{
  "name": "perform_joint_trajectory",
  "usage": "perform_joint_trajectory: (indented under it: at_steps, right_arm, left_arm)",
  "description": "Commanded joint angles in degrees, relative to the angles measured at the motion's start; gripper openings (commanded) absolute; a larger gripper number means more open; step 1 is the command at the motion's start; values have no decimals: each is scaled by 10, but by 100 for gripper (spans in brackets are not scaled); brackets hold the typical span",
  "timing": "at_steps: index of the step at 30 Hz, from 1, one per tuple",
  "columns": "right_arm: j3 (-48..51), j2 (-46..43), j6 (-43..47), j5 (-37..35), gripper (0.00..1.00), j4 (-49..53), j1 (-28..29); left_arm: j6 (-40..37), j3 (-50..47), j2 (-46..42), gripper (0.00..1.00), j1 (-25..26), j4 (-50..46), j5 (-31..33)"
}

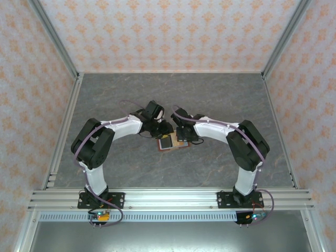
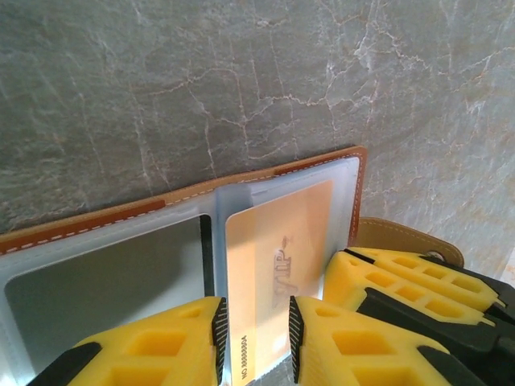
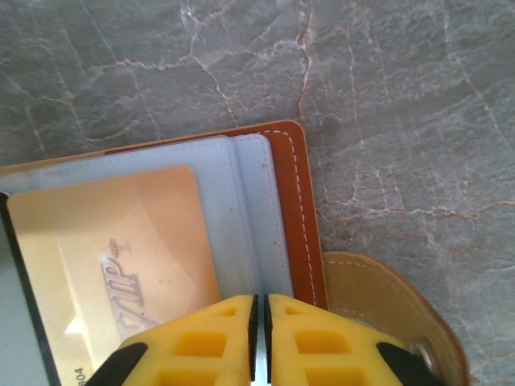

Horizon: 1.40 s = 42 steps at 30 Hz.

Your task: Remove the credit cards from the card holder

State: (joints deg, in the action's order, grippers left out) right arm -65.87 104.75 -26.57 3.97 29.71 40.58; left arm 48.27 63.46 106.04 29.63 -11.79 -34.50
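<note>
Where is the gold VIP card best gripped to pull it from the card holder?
Grip the gold card by its near short end, coming from the left hand's side. Its far end sits in the card holder's clear pocket, so only this end is free; pulling along its length should slide it out.

Top view looks down from afar on the whole table; both wrist views sit close above the same card holder, low in frame.
</note>
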Motion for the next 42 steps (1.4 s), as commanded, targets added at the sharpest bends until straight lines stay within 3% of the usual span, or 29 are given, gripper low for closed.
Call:
perform_joint_trajectory:
  at_steps: [1,24,42]
  right_arm:
    - [-10,11,-11,-11,13,22,-3]
    - [19,14,-20,35,12,-4,-20]
    - [20,19,-26,27,11,1,-23]
  left_arm:
    - [7,-1,16,29,3,12,-7]
    - [-12,3,61,28,3,48,-50]
    - [-48,-8,-7,9,3,-1,-11]
